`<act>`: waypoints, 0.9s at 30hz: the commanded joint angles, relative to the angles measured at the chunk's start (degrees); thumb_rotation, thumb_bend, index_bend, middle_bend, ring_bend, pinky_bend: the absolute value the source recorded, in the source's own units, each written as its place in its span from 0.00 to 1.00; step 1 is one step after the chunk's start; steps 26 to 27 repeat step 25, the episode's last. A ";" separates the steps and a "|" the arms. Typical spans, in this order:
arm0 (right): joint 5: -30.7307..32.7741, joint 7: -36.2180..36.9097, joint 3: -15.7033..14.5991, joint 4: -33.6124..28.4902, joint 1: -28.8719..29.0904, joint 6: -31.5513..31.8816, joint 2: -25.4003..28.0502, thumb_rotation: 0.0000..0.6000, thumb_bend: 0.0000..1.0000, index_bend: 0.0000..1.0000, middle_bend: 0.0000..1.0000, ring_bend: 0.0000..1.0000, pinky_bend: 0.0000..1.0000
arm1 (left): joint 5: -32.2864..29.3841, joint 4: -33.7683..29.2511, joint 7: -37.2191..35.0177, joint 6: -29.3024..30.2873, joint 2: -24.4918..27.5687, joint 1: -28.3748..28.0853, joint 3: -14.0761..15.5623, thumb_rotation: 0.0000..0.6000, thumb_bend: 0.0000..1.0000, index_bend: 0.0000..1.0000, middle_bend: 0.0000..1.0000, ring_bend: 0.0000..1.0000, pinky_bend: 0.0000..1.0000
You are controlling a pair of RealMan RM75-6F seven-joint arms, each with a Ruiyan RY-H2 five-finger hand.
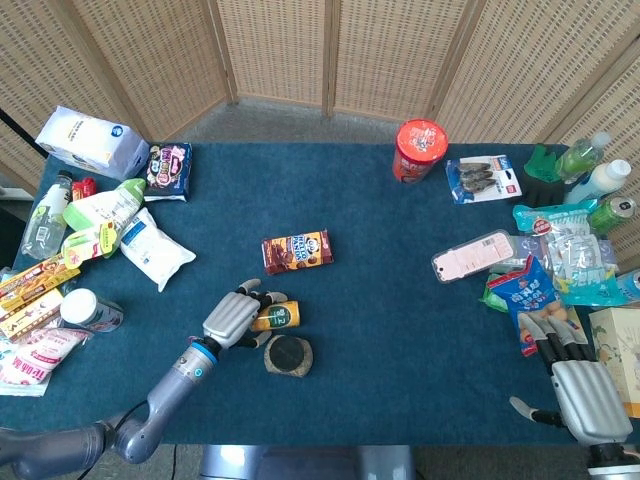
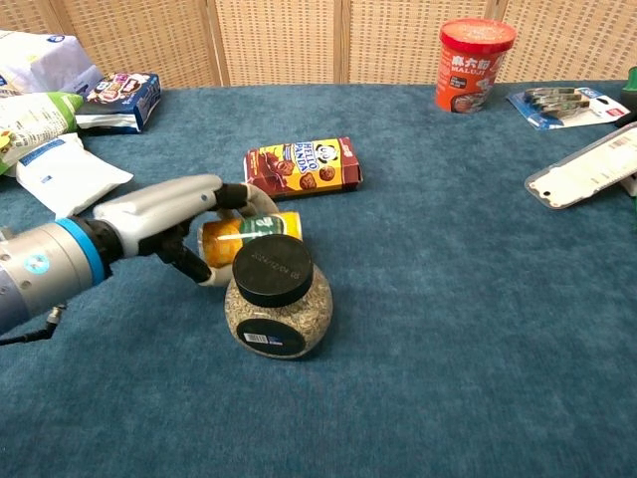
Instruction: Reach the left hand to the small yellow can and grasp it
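Head view: left hand (image 1: 232, 318) is sitting on the small yellow can (image 1: 277, 316), which is lying on its side on the table (image 1: 400, 260) just behind the glass jar (image 1: 288, 355); right hand (image 1: 580, 385) is idling at the near right edge, fingers apart, holding nothing. Chest view: left-hand fingers (image 2: 234, 196) are curling over the can (image 2: 249, 230), thumb underneath, so the grasp is looking closed or nearly so; full firmness I can't tell

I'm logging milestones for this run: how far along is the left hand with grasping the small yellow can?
The reach looks done: the left hand is at the small yellow can, which lies on its side just behind the black-lidded jar. The grasp is in hand: fingers curl over the can's top, thumb underneath. What's left is confirming a firm hold; the can looks slightly tilted, but I can't tell whether it's off the table.
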 commanded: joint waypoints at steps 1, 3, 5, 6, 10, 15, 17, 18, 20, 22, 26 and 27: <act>0.10 0.13 0.22 0.16 0.09 -0.30 -0.06 1.00 0.12 0.00 0.00 0.00 0.13 | 0.57 -2.24 -2.17 2.72 2.47 1.42 -0.43 1.00 0.52 0.42 0.52 0.67 0.16; 0.09 0.42 0.32 0.23 0.22 -0.68 -0.26 1.00 0.12 0.00 0.00 0.00 0.13 | 1.26 -4.35 -4.48 4.95 4.42 2.53 -0.77 1.00 0.52 0.44 0.55 0.69 0.19; 0.10 0.57 0.40 0.38 0.35 -1.06 -0.44 1.00 0.12 0.00 0.00 0.00 0.13 | 2.06 -6.61 -6.67 6.84 6.44 3.42 -1.14 1.00 0.52 0.44 0.55 0.70 0.19; 0.09 0.61 0.44 0.50 0.44 -1.29 -0.57 1.00 0.12 0.00 0.00 0.00 0.13 | 2.71 -8.23 -8.15 8.26 7.84 4.01 -1.51 1.00 0.52 0.44 0.55 0.70 0.19; -0.08 1.11 0.58 0.95 0.57 -1.69 -1.05 1.00 0.12 0.00 0.00 0.00 0.13 | 5.21 -13.62 -12.19 13.40 12.42 5.75 -3.19 1.00 0.51 0.43 0.54 0.69 0.19; 0.32 1.26 0.86 1.50 1.05 -2.85 -2.32 1.00 0.12 0.00 0.00 0.00 0.13 | 7.71 -20.15 -15.21 18.90 17.70 7.47 -5.53 1.00 0.51 0.42 0.54 0.69 0.18; 0.39 1.53 0.98 1.74 1.25 -3.22 -2.73 1.00 0.12 0.00 0.00 0.00 0.13 | 8.43 -22.33 -15.79 20.84 19.38 8.01 -6.49 1.00 0.50 0.42 0.54 0.69 0.18; 0.37 1.64 1.03 1.92 1.31 -3.33 -2.92 1.00 0.12 0.00 0.00 0.00 0.13 | 8.76 -23.27 -15.98 21.73 20.13 8.25 -6.94 1.00 0.50 0.42 0.54 0.69 0.18; 0.44 1.75 1.07 2.08 1.35 -3.47 -3.11 1.00 0.12 0.00 0.00 0.00 0.13 | 8.91 -24.55 -16.30 22.51 21.11 8.47 -7.44 1.00 0.50 0.42 0.54 0.69 0.17; 0.64 1.79 1.12 2.30 1.46 -3.79 -3.31 1.00 0.12 0.00 0.00 0.00 0.13 | 8.72 -25.92 -16.54 22.63 22.20 8.56 -7.75 1.00 0.50 0.42 0.54 0.69 0.17; 0.81 1.98 1.20 2.57 1.61 -4.13 -3.52 1.00 0.12 0.00 0.00 0.00 0.13 | 8.68 -26.78 -16.63 23.03 22.85 8.60 -8.03 1.00 0.49 0.42 0.54 0.69 0.17; 0.81 1.98 1.20 2.57 1.61 -4.13 -3.52 1.00 0.12 0.00 0.00 0.00 0.13 | 8.68 -26.78 -16.63 23.03 22.85 8.60 -8.03 1.00 0.49 0.42 0.54 0.69 0.17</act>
